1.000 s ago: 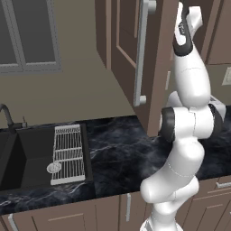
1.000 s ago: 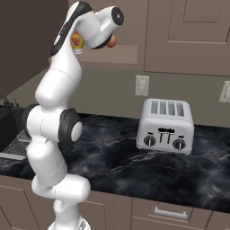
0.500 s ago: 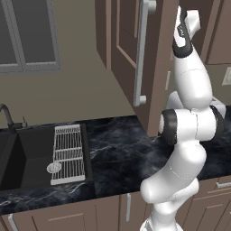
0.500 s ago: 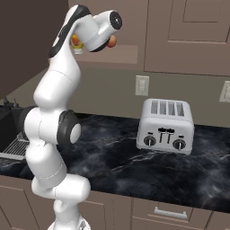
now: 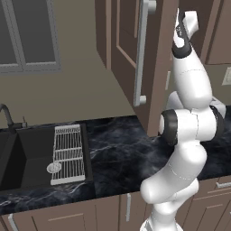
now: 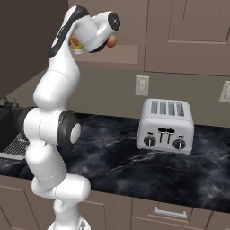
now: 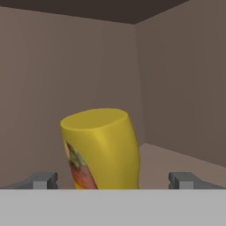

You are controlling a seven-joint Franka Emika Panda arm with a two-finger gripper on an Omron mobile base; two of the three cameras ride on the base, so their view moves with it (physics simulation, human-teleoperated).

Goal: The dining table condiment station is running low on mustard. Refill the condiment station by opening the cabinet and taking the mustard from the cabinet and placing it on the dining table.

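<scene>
The mustard [image 7: 101, 148], a rounded yellow bottle with an orange-red label low on its left side, stands on the shelf inside the cabinet, close in front of my hand. My gripper [image 7: 114, 181] is open, with one fingertip on each side of the bottle and clear gaps between. In the right base view a bit of the mustard [image 6: 74, 43] peeks out beside my raised hand [image 6: 96, 29]. The cabinet door [image 5: 131, 54] is swung open, its silver bar handle [image 5: 142, 49] facing left, away from me. The dining table is out of view.
Below the cabinet runs a black marble counter [image 6: 134, 157] with a silver toaster [image 6: 166, 126] at the right. A sink [image 5: 22, 153] with a white rack [image 5: 67, 151] lies at the left. The open door [image 6: 27, 40] stands close to the arm's left side.
The hand has shifted only slightly at the cabinet opening. The door, the counter and the base views stay the same.
</scene>
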